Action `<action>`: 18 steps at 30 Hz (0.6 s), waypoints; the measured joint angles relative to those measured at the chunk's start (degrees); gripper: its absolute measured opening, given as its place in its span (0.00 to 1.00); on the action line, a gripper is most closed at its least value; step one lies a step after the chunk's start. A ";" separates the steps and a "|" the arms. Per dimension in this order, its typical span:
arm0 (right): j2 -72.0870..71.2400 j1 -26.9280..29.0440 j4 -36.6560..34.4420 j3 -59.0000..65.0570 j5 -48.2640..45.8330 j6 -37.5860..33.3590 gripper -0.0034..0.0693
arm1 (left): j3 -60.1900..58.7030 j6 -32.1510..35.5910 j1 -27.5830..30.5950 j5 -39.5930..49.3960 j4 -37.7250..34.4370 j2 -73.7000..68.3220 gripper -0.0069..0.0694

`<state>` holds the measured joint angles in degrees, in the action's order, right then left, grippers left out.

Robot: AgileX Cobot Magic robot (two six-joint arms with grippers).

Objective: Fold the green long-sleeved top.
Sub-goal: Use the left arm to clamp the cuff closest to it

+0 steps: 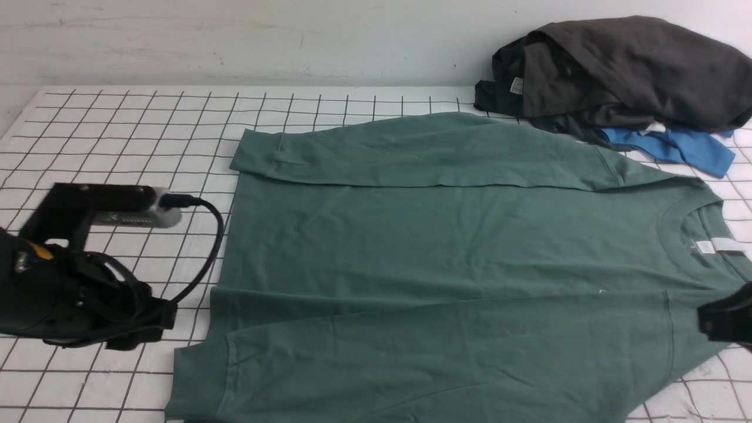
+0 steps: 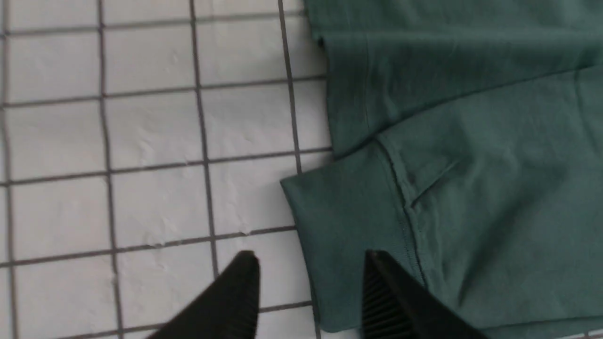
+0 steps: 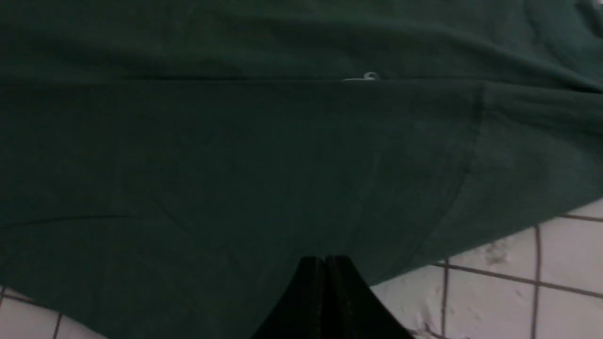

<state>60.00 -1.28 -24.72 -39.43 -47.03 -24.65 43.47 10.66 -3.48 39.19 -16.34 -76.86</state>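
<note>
Gridded white tabletop [image 1: 117, 129] held the forest-green long-sleeved cotton top [image 1: 446, 235] flat for folding, its cuff [image 2: 344, 235] just under my gaping left claw [image 2: 310, 259], right claw [image 3: 325, 261] clenched.

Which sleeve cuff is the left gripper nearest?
The near sleeve's cuff, by the robot's edge: the open left gripper straddles its edge. The other cuff lies toward the wall.
</note>
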 joint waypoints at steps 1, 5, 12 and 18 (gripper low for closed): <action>0.71 -1.14 -1.51 -0.07 0.16 -2.47 0.03 | 0.51 0.06 0.00 0.00 -0.20 -1.83 0.61; 3.09 -6.64 -3.63 -0.26 1.30 -8.59 0.03 | 3.40 0.23 0.00 -0.39 -0.43 -9.31 0.67; 4.06 -10.60 -3.32 -0.26 2.62 -9.61 0.03 | 4.64 0.74 0.00 -2.89 -0.26 -20.37 0.45; 4.06 -11.25 -4.35 -0.26 2.74 -9.61 0.03 | 6.30 1.43 -1.25 -3.34 0.08 -21.41 0.24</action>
<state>64.05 -12.54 -29.08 -39.69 -44.30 -34.26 49.77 12.09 -4.74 35.86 -16.26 -98.27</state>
